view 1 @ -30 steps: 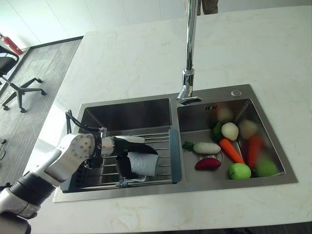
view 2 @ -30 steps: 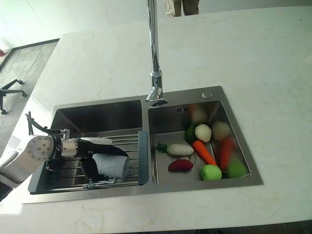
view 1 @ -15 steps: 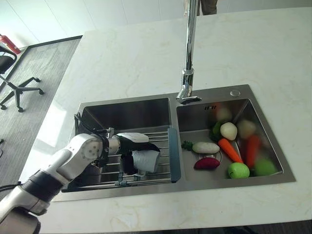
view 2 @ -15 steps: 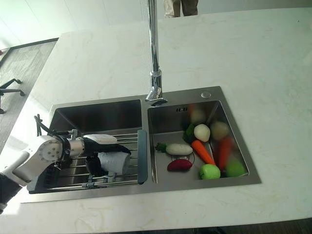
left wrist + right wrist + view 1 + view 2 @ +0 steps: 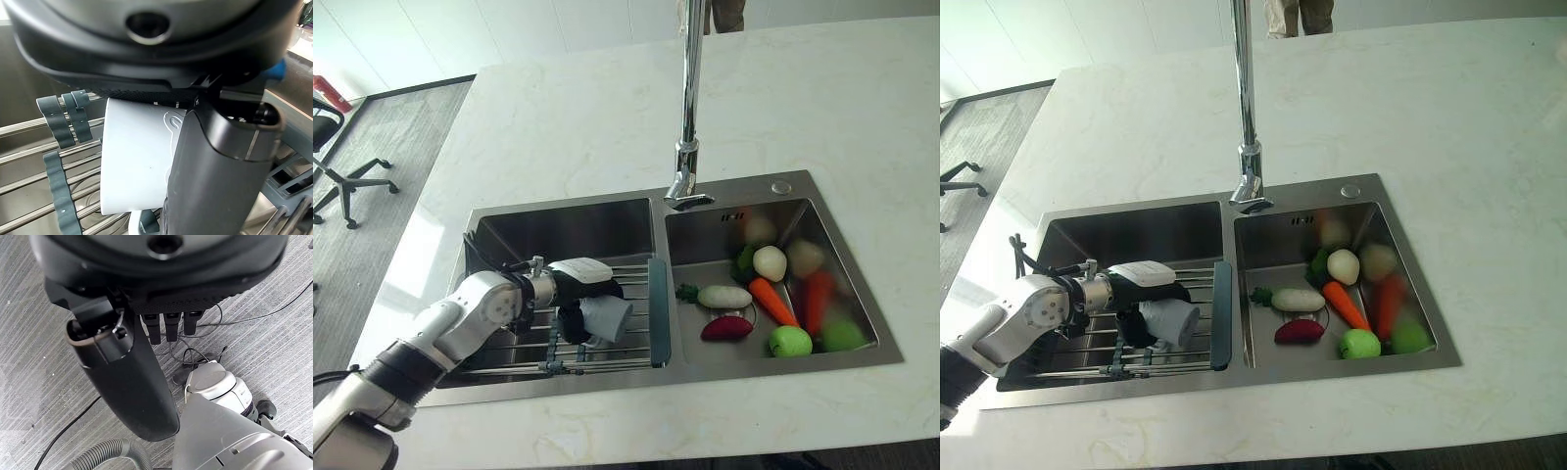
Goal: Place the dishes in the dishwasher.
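Left eye view: left hand (image 5: 570, 290) grips the white cup (image 5: 605, 319) over the drying rack (image 5: 617, 345) in the left basin; grasp seems secured, lifting clear comes next

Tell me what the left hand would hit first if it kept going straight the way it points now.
Probably the metal rods of the drying rack: the left hand, curled round the white cup, points down into the rack towards the sink divider. Depth is hard to judge.

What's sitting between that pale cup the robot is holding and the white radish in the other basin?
Between the cup in the left hand and the white radish stands the rack's dark end bar, then the sink divider, as the left eye view shows.
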